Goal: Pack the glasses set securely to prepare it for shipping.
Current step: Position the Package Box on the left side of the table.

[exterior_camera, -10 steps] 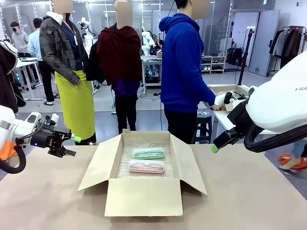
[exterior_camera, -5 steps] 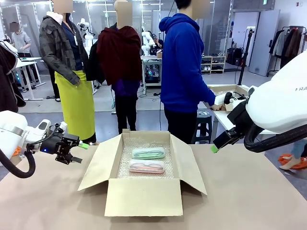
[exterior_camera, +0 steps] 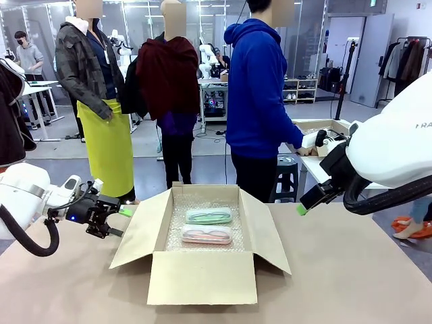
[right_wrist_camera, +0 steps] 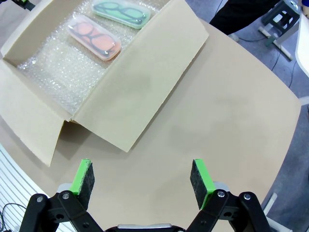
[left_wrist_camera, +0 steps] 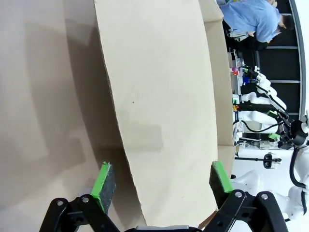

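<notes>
Left gripper (exterior_camera: 116, 221) spread wide, pads astride the edge of the box's (exterior_camera: 202, 277) left flap (left_wrist_camera: 159, 121), nothing clamped. Right gripper (right_wrist_camera: 142, 181) likewise parted and empty, hanging above bare table (right_wrist_camera: 231, 111) off the right flap (right_wrist_camera: 140, 92). Mint case (exterior_camera: 208, 216) and pink case (exterior_camera: 206, 235) side by side on bubble wrap (right_wrist_camera: 58, 72) inside the box, between the two grippers, mint one farther off.

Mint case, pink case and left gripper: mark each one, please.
mint green case (exterior_camera: 208, 216), front view, middle of its lid.
pink-white case (exterior_camera: 206, 235), front view, middle of its lid.
left gripper (exterior_camera: 119, 223), front view, between its fingertips.
</notes>
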`<state>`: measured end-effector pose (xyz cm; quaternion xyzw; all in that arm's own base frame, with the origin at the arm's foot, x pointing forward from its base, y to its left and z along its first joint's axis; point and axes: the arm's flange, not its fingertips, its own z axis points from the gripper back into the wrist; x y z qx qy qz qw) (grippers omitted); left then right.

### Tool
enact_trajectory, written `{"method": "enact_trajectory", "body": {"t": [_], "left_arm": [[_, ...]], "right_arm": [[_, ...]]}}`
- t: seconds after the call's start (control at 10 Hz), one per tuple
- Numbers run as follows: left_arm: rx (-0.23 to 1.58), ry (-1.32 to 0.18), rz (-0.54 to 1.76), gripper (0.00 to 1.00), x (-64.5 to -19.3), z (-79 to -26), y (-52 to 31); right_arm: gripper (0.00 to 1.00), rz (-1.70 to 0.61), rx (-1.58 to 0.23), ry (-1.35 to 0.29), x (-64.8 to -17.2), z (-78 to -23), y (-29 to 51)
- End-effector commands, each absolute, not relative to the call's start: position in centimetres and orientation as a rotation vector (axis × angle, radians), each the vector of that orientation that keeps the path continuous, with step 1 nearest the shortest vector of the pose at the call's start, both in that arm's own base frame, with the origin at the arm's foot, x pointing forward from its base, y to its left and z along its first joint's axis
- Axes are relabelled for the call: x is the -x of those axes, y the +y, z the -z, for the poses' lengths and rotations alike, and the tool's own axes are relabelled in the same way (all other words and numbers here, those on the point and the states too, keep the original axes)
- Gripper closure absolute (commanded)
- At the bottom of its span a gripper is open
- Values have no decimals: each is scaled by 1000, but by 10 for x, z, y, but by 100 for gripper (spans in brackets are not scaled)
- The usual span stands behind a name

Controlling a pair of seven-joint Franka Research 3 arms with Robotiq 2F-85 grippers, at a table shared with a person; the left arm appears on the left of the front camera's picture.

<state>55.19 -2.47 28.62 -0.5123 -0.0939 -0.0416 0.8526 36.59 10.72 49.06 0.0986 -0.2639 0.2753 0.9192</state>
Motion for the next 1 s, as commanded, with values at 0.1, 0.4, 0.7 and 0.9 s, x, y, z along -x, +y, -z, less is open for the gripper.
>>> {"method": "enact_trajectory", "body": {"t": [0.1, 0.4, 0.7, 0.9], "left_arm": [[1100, -207, 62, 0, -558, -279, -40], [1172, -167, 71, 27, -554, -278, -43], [1206, -151, 65, 100, -552, -282, -38], [1214, -173, 73, 100, -550, -290, -36]], "right_arm": [[0, -545, -201, -533, -363, -491, 110], [0, -545, -201, -533, -363, -491, 110], [0, -545, -201, -533, -363, -491, 110], [0, -545, -201, -533, -363, -491, 110]]}}
